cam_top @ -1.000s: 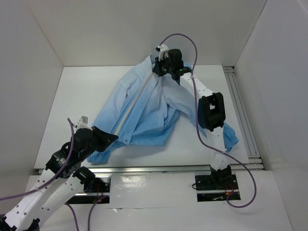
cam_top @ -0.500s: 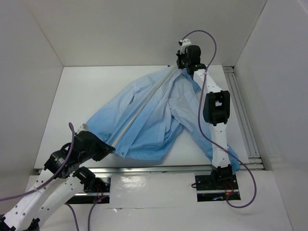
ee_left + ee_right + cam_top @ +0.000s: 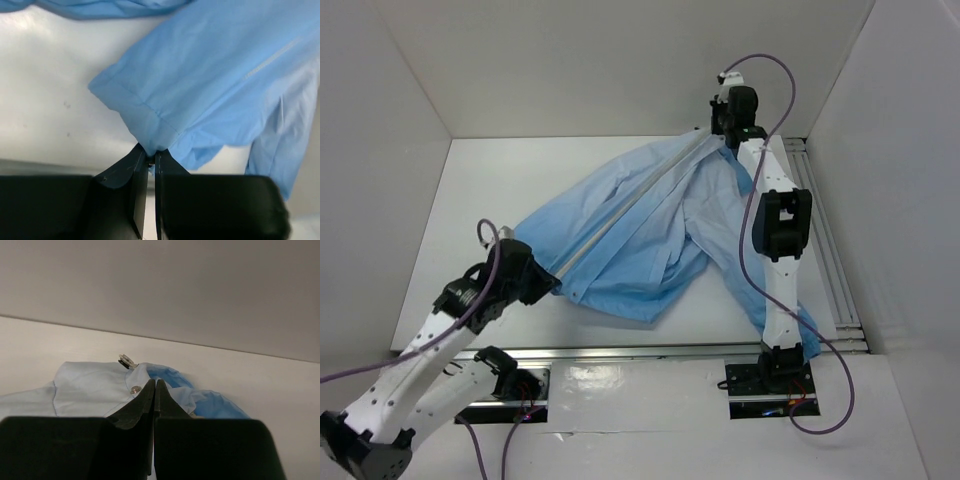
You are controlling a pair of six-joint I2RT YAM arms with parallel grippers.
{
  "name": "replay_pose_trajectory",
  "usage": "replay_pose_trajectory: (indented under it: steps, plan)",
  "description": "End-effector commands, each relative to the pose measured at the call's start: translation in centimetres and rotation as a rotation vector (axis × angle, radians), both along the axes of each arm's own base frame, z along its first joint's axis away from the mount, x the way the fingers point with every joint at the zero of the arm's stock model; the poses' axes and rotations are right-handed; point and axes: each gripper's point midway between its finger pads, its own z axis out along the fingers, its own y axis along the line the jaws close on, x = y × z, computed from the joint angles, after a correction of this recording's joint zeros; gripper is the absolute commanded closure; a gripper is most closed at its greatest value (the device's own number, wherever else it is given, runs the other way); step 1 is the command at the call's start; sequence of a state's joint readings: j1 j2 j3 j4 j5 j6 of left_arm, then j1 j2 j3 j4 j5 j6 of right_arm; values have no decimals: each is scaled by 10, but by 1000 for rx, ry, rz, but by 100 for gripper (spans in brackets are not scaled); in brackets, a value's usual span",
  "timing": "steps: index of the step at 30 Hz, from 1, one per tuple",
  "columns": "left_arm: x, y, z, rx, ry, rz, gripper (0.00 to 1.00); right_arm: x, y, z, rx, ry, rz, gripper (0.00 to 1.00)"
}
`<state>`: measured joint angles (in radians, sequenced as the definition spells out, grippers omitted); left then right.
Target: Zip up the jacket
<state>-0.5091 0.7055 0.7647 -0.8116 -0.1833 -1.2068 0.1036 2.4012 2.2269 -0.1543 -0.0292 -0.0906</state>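
Observation:
The light-blue jacket [image 3: 640, 230] lies stretched in a diagonal from near left to far right, and its white zipper strip [image 3: 625, 205] runs along that line. My left gripper [image 3: 548, 287] is shut on the jacket's bottom hem corner [image 3: 145, 132]; in the left wrist view [image 3: 151, 156] fabric is pinched between the fingertips. My right gripper [image 3: 718, 132] is at the back wall, shut on the jacket's top edge by the collar. In the right wrist view [image 3: 155, 384] a metal zipper pull [image 3: 126, 360] and a snap [image 3: 135, 389] sit just left of the tips.
White walls close in the table at the back and both sides; the right gripper is near the back wall [image 3: 620, 70]. Metal rails [image 3: 823, 240] run along the right side. One sleeve [image 3: 805, 325] trails past the right arm's base.
My right gripper has carried the collar end right and toward the back wall, pulling the jacket taut. My left gripper has shifted a little away from the near edge, still holding the hem.

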Motion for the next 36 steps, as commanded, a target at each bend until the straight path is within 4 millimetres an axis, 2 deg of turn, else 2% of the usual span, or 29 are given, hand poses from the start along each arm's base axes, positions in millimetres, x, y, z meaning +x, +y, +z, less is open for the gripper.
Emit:
replay_pose_trajectory:
  steps: [1, 2, 3, 4, 5, 6, 7, 9, 10, 11, 13, 16, 17, 19, 20, 21, 22, 23, 24, 25, 26, 27, 28, 29, 30, 31, 32, 33, 36]
  plan:
    - [33, 13, 4, 102, -22, -22, 100, -8, -95, 129, -44, -265, -262, 100]
    - [44, 19, 7, 139, -36, -43, 100, -10, -97, 130, -56, -264, -273, 100]
    - [62, 36, 7, 157, -31, 10, 100, -14, -105, 137, -57, -268, -285, 100]
    - [83, 43, 27, 160, -101, 37, 100, -14, -111, 131, -59, -257, -294, 100]
    - [93, 51, 32, 170, -123, 38, 100, -18, -124, 132, -39, -250, -318, 100]
    - [103, 60, 37, 166, -135, 61, 100, -19, -127, 130, -26, -241, -315, 100]
    - [120, 81, 43, 157, -136, 120, 100, -22, -130, 124, -26, -224, -310, 100]
    - [139, 94, 53, 137, -168, 143, 100, -28, -136, 126, -14, -220, -322, 100]
    - [148, 111, 64, 144, -192, 183, 100, -32, -135, 132, -13, -226, -322, 100]
    - [157, 117, 62, 138, -181, 196, 100, -35, -132, 121, -12, -200, -304, 100]
    - [171, 129, 75, 136, -226, 205, 100, -41, -126, 119, 4, -186, -278, 100]
    - [186, 152, 105, 157, -284, 257, 100, -66, -99, 100, 11, -116, -240, 100]
    - [190, 163, 114, 180, -301, 279, 100, -85, -93, 87, 16, -75, -242, 100]
    - [191, 173, 121, 220, -325, 273, 100, -107, -74, 70, 19, -21, -213, 100]
    - [194, 176, 122, 232, -331, 259, 100, -123, -69, 78, 33, -28, -208, 100]
    - [196, 173, 119, 231, -327, 226, 94, -139, -63, 43, 48, 51, -209, 100]
    - [200, 171, 117, 245, -325, 188, 76, -149, -61, 35, 51, 69, -226, 100]
    - [202, 170, 118, 245, -328, 168, 37, -161, -63, 35, 61, 81, -241, 93]
    - [201, 163, 121, 224, -335, 141, 24, -175, -64, 12, 77, 150, -268, 80]
    - [201, 161, 121, 224, -339, 120, 14, -183, -73, 9, 72, 167, -325, 49]
    - [200, 152, 120, 213, -333, 95, 1, -190, -78, 17, 80, 158, -363, 46]
    - [198, 147, 125, 222, -349, 77, 0, -199, -84, 13, 82, 171, -405, 44]
    - [197, 142, 129, 227, -361, 69, 0, -208, -92, 18, 93, 159, -464, 34]
    - [191, 127, 133, 234, -382, 26, 0, -219, -96, 46, 113, 81, -487, 25]
    - [188, 119, 135, 238, -393, -1, 0, -226, -98, 55, 128, 42, -518, 7]
    - [185, 115, 135, 251, -396, 0, 0, -234, -98, 57, 166, 27, -533, 0]
    - [182, 102, 140, 246, -415, -34, 0, -241, -96, 65, 185, 21, -527, 0]
    - [177, 93, 133, 236, -407, -59, 0, -249, -96, 75, 200, 8, -529, 0]
    - [160, 61, 137, 220, -439, -170, 0, -264, -84, 68, 194, 97, -492, 0]
